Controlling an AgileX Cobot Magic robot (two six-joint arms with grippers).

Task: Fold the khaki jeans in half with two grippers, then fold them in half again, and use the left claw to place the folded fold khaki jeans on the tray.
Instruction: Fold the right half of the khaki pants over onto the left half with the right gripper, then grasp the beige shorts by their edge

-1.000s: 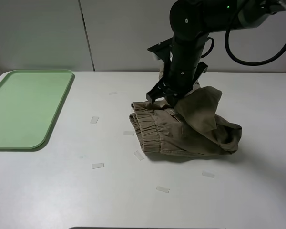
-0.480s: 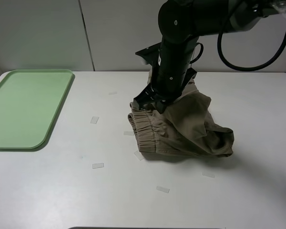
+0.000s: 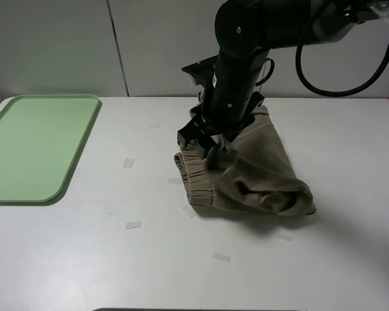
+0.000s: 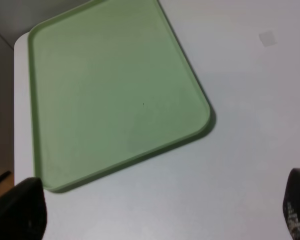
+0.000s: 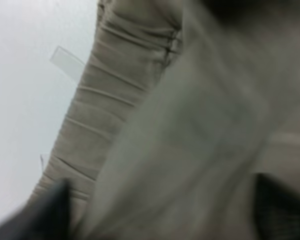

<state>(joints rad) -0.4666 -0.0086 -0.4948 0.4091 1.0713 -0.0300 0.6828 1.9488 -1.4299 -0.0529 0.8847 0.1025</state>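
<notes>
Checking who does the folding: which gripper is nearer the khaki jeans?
Right. The right gripper is on the khaki jeans, gripping fabric; the left gripper is apart, over the table beside the tray.

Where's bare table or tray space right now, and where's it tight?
Free: the tray, nothing on it; the table between tray and khaki jeans, only tape marks; the near strip in front of the jeans. Crowded: centre-right, right gripper down on the jeans.

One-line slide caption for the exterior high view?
Right gripper low over the waistband end of the partly folded khaki jeans, green tray bare off to the left.
</notes>
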